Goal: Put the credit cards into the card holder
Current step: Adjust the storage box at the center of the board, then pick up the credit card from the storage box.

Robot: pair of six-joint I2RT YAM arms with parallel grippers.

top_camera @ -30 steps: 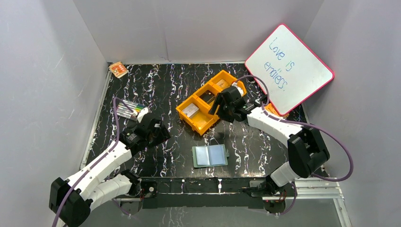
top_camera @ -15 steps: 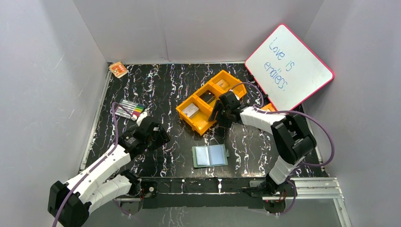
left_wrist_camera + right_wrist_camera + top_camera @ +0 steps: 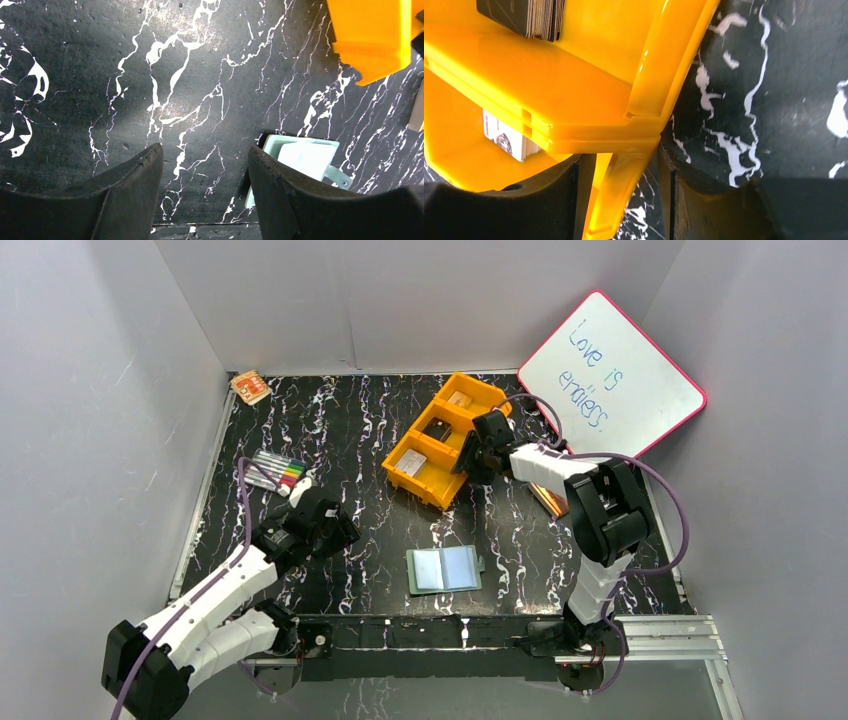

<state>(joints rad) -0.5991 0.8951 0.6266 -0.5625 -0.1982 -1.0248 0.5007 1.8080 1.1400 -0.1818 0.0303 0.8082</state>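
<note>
The card holder (image 3: pixel 445 569) lies open and flat near the front middle, pale blue pockets up; it also shows in the left wrist view (image 3: pixel 305 155). The credit cards stand in the orange tray (image 3: pixel 440 440): a silver-grey stack (image 3: pixel 410 466), a black stack (image 3: pixel 436 429) and a tan stack (image 3: pixel 460 400). My right gripper (image 3: pixel 468 455) straddles the tray's right wall (image 3: pixel 589 130), one finger inside and one outside, closing on its rim. The black cards (image 3: pixel 524 17) and silver cards (image 3: pixel 504 137) show beyond it. My left gripper (image 3: pixel 205 165) is open and empty over bare table, left of the holder.
A whiteboard (image 3: pixel 610 385) leans at the back right. Coloured markers (image 3: pixel 277 470) lie at the left. An orange patterned packet (image 3: pixel 250 387) sits in the back left corner. A brown-orange flat object (image 3: pixel 550 498) lies beside the right arm. Grey walls enclose the table.
The orange tray has shifted toward the back and turned, along with my right gripper. The left arm drew back slightly, then held still.
</note>
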